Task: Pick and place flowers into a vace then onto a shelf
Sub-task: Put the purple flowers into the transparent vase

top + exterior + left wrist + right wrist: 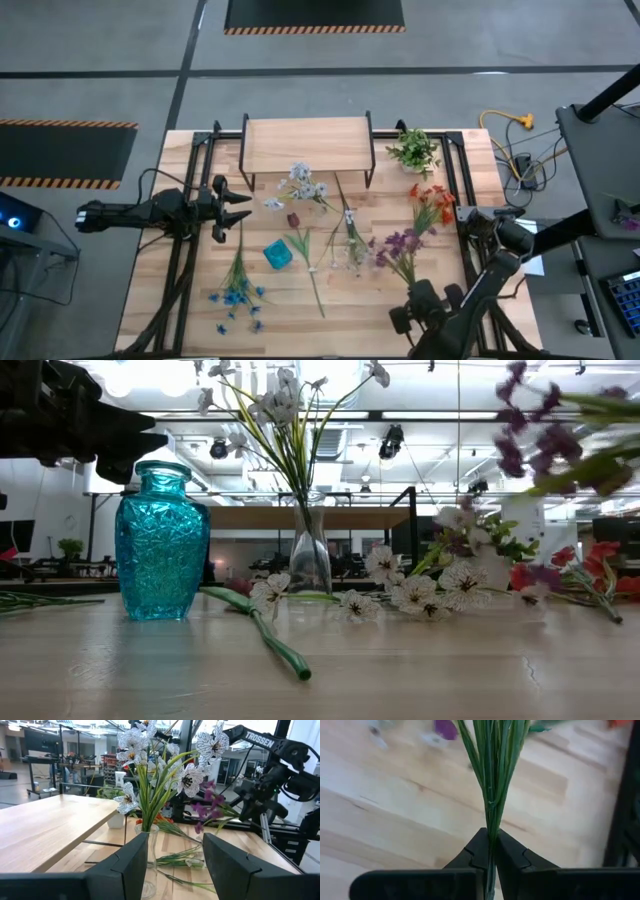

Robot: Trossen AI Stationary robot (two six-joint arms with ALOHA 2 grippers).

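Now right claw [490, 851] grips flowers [492, 765] lengthwise

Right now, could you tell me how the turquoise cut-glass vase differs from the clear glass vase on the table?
The turquoise cut-glass vase is squat, broad and tinted; the clear glass vase is slim, narrow-necked and colourless. The turquoise vase stands empty, while the clear vase holds white flowers on green stems. In the low view the turquoise vase stands nearer the camera, the clear vase farther back. Both stand upright on the wooden tabletop.
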